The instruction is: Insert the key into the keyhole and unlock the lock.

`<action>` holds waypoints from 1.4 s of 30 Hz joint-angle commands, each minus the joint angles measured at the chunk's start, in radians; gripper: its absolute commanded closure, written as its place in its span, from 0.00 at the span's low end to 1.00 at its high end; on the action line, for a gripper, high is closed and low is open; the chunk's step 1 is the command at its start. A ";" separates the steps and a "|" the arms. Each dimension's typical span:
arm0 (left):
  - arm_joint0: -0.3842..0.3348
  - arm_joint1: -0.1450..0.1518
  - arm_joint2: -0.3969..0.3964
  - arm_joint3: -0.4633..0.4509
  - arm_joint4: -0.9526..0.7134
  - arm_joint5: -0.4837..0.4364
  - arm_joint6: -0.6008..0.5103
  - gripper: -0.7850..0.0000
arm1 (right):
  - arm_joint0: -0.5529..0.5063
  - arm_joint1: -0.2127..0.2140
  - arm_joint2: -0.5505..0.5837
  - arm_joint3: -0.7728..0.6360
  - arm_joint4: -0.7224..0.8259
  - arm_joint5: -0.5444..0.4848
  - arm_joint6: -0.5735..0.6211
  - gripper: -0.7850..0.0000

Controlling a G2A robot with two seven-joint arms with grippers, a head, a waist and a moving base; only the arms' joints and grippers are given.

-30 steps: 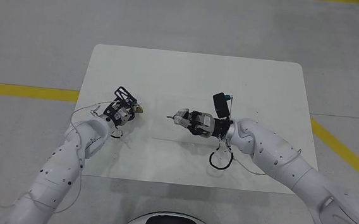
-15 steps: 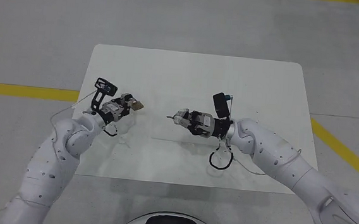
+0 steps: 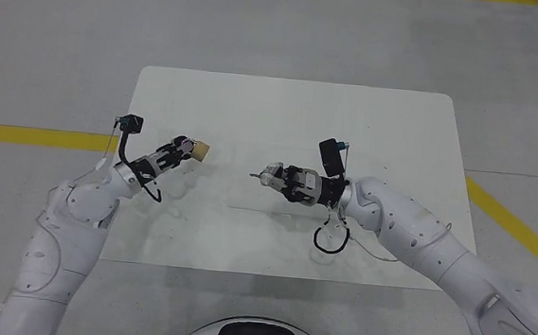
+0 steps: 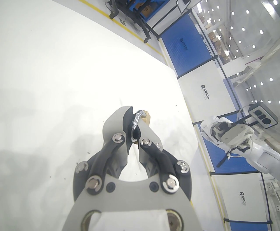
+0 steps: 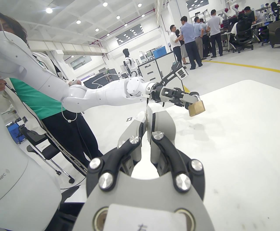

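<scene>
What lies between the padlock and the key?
Only bare white table, seen in the top view: the padlock in the left gripper and the key in the right gripper are apart.

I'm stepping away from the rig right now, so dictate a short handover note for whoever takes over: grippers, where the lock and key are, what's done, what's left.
Left gripper: shut on the shackle of the padlock, held above the table on its left part.
Right gripper: shut on the key, near the table's middle, tip pointing towards the padlock.
Done: both things are picked up and face each other.
Left: close the gap between them, insert the key, turn it, unlock the padlock.
</scene>
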 commanded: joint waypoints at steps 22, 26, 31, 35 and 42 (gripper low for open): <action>-0.188 -0.076 0.182 0.261 -1.010 0.432 -0.464 1.00 | -0.121 0.015 0.202 -0.006 -0.052 0.000 -0.154 1.00; -0.188 -0.076 0.182 0.261 -1.010 0.432 -0.464 1.00 | -0.121 0.015 0.202 -0.006 -0.052 0.000 -0.154 1.00; -0.162 -0.078 0.199 0.204 -1.004 0.423 -0.471 1.00 | -0.129 0.014 0.208 -0.008 -0.039 0.019 -0.147 1.00; -0.143 -0.083 0.218 0.150 -1.088 0.509 -0.569 1.00 | -0.137 -0.006 0.232 -0.008 0.045 0.101 -0.103 1.00; -0.208 -0.072 0.214 0.173 -1.058 0.628 -0.660 1.00 | -0.124 -0.057 0.240 -0.010 0.099 0.144 -0.030 1.00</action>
